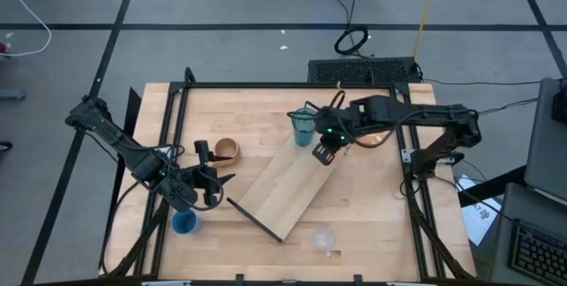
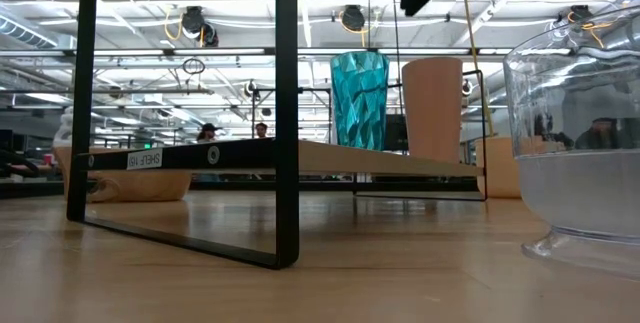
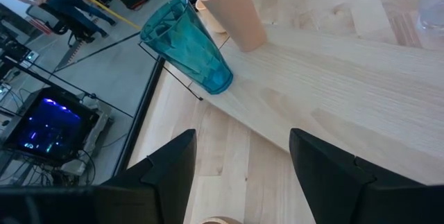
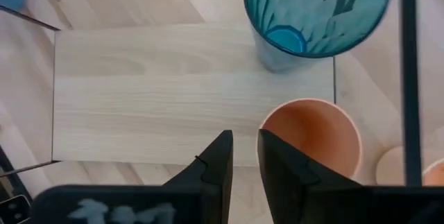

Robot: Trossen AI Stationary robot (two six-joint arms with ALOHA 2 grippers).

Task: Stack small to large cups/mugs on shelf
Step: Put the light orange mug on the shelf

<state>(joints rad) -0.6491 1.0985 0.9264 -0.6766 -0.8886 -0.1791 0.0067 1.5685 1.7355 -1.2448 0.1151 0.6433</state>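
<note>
The shelf (image 1: 288,189) lies slantwise in the middle of the table. At its far end the teal tumbler (image 4: 316,16) and an orange cup (image 4: 312,141) stand upright side by side on their bases. My right gripper (image 4: 241,161) hangs slightly open above the orange cup, clear of it (image 2: 432,108). Another orange vessel (image 4: 431,174) shows partly beyond the shelf's rail. My left gripper (image 1: 217,180) waits open at the left, between the tan mug (image 1: 227,149) and the blue cup (image 1: 184,222), nothing between its fingers. The clear cup (image 1: 324,237) stands on the table near the front edge.
Black frame rails (image 1: 266,85) run along the table's edges. The shelf's black end rail (image 2: 287,113) stands at its near end. Bare shelf board (image 4: 159,92) stretches from the two cups toward the near end.
</note>
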